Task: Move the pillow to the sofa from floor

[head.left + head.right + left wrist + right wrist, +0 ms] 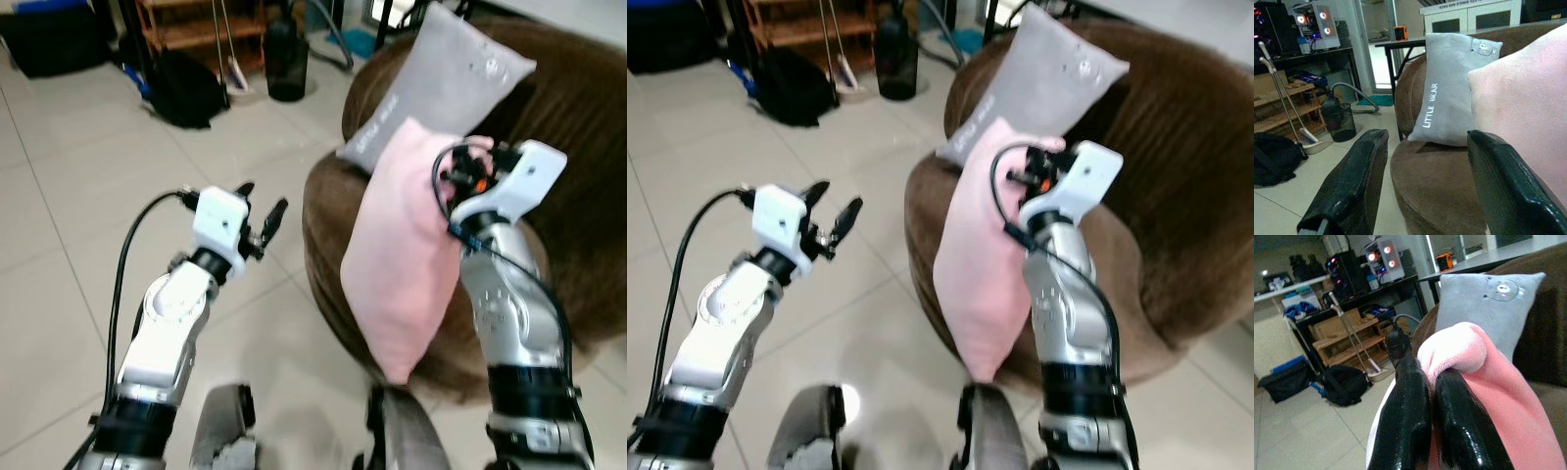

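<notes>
Nearest my head camera, low in the frame, are the two silver arms. On the right I see the right end effector [468, 176] pinched tight on the top corner of the pink pillow [402, 257]; in the right wrist view its black fingers [1405, 396] press together with pink fabric bunched between them. That pillow hangs lifted off the floor, draped against the front edge of the brown sofa [578, 147], right of centre. Behind it, toward the upper right, a grey pillow [441, 83] leans on the sofa's back. Left of centre, my left end effector [263, 211] hovers over the tiled floor [69, 196] with its fingers spread wide, holding nothing. A black bag [186, 88] sits at upper left.
</notes>
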